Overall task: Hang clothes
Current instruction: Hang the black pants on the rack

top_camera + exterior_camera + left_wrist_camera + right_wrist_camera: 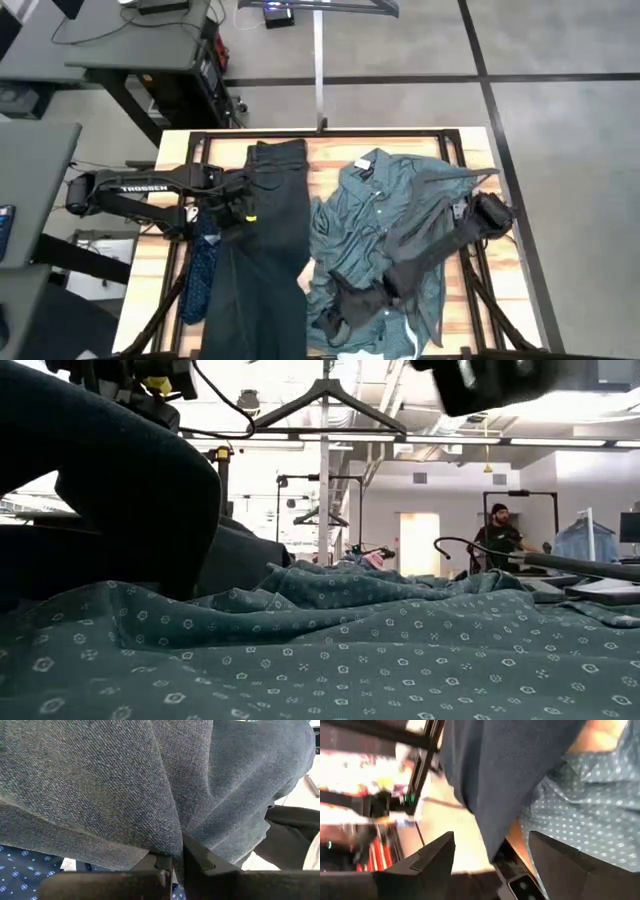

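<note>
Two arms; left arm reads TROSSEN | left pincer [177, 862] pinching jeans [268, 230] | right pincer [492, 857] spread above teal shirt [370, 215]

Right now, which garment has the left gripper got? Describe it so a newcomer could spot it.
On the wooden table, look at the long dark strip down the middle: the charcoal jeans. The left gripper is shut on their left edge. They lie between the teal-green shirt and the navy dotted shirt, and are plain and unpatterned.

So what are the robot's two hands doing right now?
Left gripper: shut on the jeans.
Right gripper: open, holding nothing.
</note>
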Controlling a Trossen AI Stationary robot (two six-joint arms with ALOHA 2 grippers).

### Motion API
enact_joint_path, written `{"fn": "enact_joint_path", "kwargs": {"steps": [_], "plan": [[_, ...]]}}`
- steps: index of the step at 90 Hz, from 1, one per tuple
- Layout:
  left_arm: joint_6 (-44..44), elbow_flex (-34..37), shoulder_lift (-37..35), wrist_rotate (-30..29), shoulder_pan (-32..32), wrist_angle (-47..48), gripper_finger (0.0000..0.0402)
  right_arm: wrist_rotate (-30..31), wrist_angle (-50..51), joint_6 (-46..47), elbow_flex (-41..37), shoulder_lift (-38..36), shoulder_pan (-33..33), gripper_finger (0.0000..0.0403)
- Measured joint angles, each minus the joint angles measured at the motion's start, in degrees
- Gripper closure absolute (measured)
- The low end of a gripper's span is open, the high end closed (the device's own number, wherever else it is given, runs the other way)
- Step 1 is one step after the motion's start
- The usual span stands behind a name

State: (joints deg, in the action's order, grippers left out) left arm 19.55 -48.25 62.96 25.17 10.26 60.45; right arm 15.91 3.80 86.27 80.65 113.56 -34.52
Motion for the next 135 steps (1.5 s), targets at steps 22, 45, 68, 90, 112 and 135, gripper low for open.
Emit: {"fn": "enact_joint_path", "kwargs": {"steps": [22,45,68,90,112,135], "plan": [[-0.1,0.0,0.0,0.0,0.0,-0.1,0.0401,2.9,-23.5,2.0,1.4,13.5,-1.2,0.0161],[0.2,0.0,0.0,-0.1,0.0,-0.2,0.0401,-0.5,-24.4,-1.0,11.6,22.2,0.6,0.0168],[2.0,0.0,0.0,1.7,-0.3,0.3,0.0402,-4.6,-24.0,-4.3,19.0,22.7,1.3,0.0366],[2.0,-3.6,0.0,4.3,-0.3,2.4,0.0402,-5.6,-26.1,-3.7,25.4,22.6,2.4,0.0395],[-0.3,-9.9,0.0,10.2,0.2,9.4,0.0402,-5.3,-40.1,-5.4,26.0,22.6,4.0,0.0401],[-6.1,-15.1,0.0,13.1,0.2,20.1,0.0401,2.8,-42.7,-2.2,26.0,22.5,4.3,0.0402]]}}
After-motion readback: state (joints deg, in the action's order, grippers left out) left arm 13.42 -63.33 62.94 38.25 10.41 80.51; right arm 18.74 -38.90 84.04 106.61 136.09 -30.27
